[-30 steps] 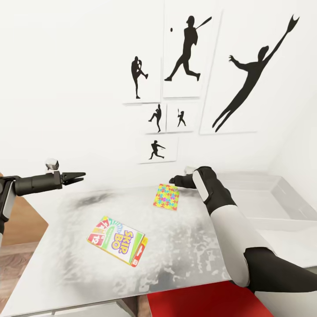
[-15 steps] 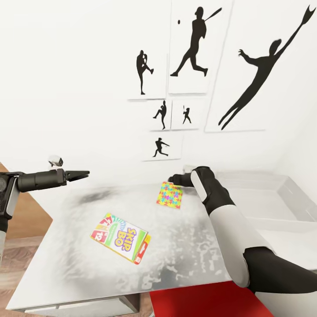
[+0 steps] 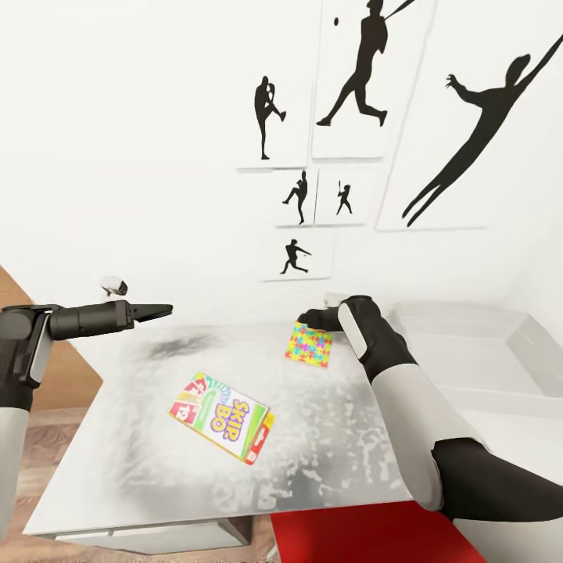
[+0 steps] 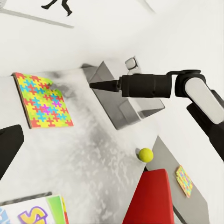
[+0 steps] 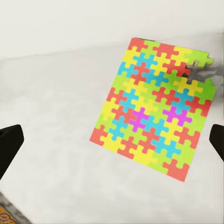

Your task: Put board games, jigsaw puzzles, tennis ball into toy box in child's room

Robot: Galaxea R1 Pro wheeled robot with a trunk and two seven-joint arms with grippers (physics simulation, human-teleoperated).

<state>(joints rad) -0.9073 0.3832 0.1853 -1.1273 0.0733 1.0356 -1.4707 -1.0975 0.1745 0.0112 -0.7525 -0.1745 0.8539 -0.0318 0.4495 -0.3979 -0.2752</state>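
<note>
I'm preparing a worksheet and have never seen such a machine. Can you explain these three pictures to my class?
A simulated two-armed robot is tidying toys. The big picture comes from its head camera; the other two come from cameras beside each end effector. On the table lie a SKIP BO box, a jigsaw puzzle, a tennis ball and the grey toy box; a second puzzle lies beyond the red chair. The right end effector hovers open over the first puzzle; the left end effector points across the table. Nothing is held.
</note>
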